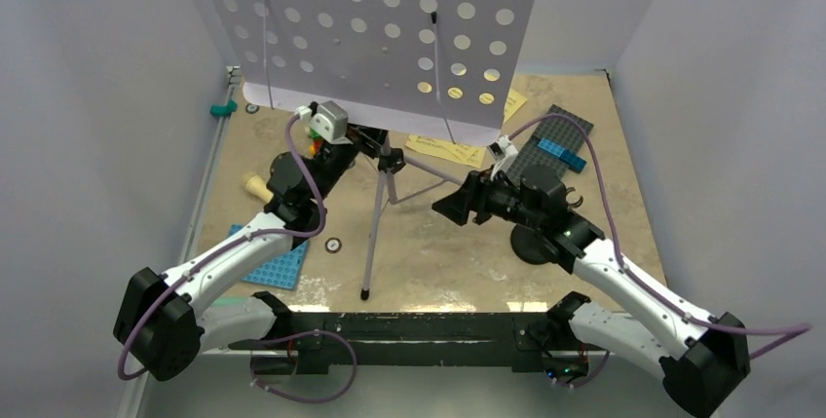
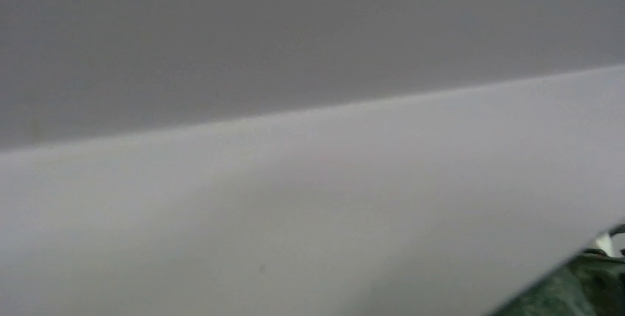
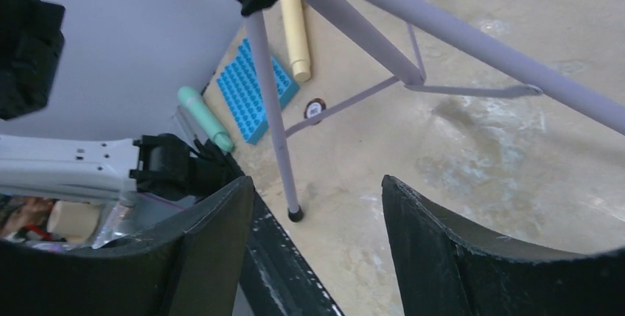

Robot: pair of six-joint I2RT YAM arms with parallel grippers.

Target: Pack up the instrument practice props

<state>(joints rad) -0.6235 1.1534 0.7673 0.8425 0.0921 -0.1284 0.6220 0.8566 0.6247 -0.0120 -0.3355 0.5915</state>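
The tall music stand [image 1: 370, 28] stands mid-table on its tripod, its perforated pale desk filling the left wrist view [image 2: 295, 183]. My left gripper [image 1: 362, 138] is shut on the black joint just under the desk. My right gripper [image 1: 450, 207] is open and empty beside the tripod legs [image 3: 269, 102], touching none of them. The cream microphone [image 1: 255, 184] lies at the left, behind the left arm. Partly hidden under my right forearm sits the black round-base mic stand [image 1: 531, 243]. Yellow sheet-music pages [image 1: 448, 150] lie beyond the desk's lower edge.
A blue baseplate [image 1: 275, 264] lies front left, with a small round disc [image 1: 334, 244] beside it. A grey baseplate [image 1: 545, 150] carrying a blue brick is back right. Colourful bricks [image 1: 314, 145] sit by my left wrist. A teal piece [image 1: 224, 108] is at the left wall.
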